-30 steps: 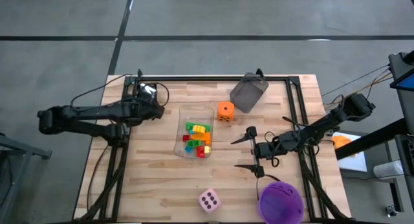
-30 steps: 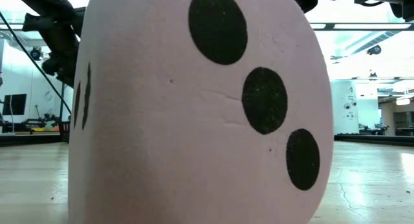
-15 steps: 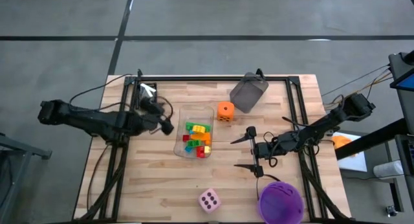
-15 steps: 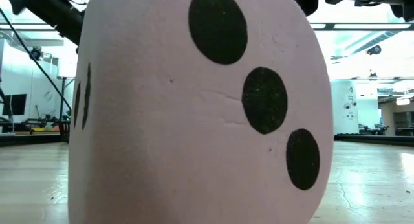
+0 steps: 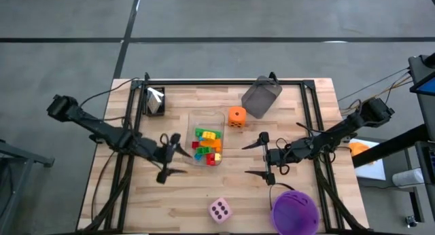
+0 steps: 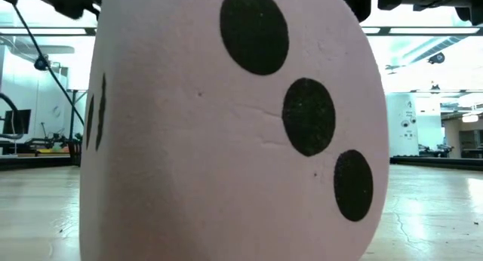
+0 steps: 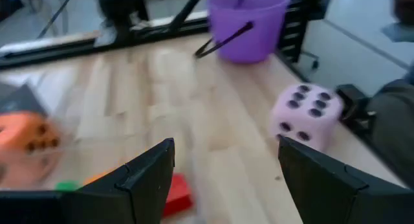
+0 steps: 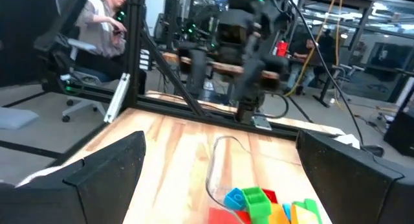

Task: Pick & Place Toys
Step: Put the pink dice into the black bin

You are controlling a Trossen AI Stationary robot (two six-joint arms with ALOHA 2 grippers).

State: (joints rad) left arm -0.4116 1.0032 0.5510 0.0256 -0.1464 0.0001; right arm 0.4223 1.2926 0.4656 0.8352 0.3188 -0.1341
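high view | toys (image 5: pixel 207 145): bright bricks heaped | pink dice (image 5: pixel 219 210): black-dotted

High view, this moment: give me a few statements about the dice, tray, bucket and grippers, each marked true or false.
1. The pink die lies inside the clear tray. False: it sits on the bare table near the front edge, beside the purple bucket.
2. The orange die stands between the clear tray and the grey bin. True.
3. The left gripper holds a brick. False: its fingers are open and empty, just beside the tray.
4. The right gripper is open, on the tray's other side. True.
5. Colourful bricks lie in the clear tray. True.
6. The purple bucket is tipped over. False: it stands upright, mouth up.
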